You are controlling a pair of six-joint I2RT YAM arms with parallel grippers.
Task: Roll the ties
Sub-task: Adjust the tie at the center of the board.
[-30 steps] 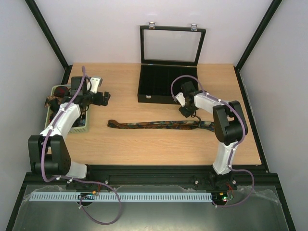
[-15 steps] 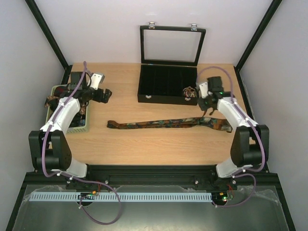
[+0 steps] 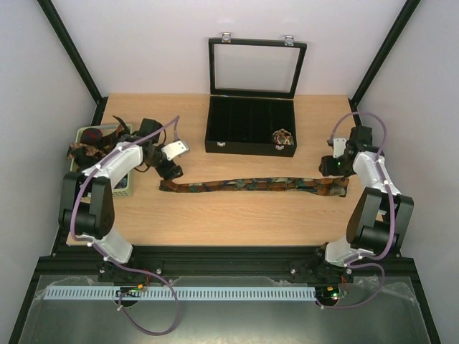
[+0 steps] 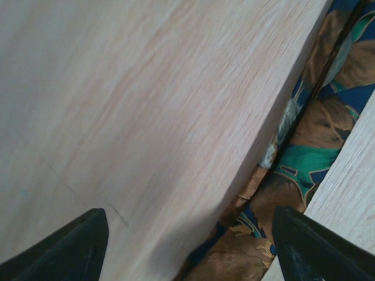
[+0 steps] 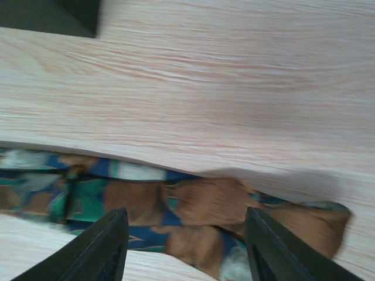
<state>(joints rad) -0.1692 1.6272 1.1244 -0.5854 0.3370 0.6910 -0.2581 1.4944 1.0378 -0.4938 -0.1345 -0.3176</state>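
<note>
even soft light, blurry wrist views

Top cam: fixed, high behind the arm bases, tilted down. It takes in the whole counter (image 3: 237,215), bases at the bottom edge.
Left wrist cam: very close to the counter, looking past the left end effector (image 4: 190,237). Tie (image 4: 304,164) at right edge.
Right wrist cam: equally close, looking past the right end effector (image 5: 184,240). Tie across lower half, box (image 5: 53,14) corner upper left.
Overlap with top: left wrist covers the tie's left end, right wrist its right end.
</note>
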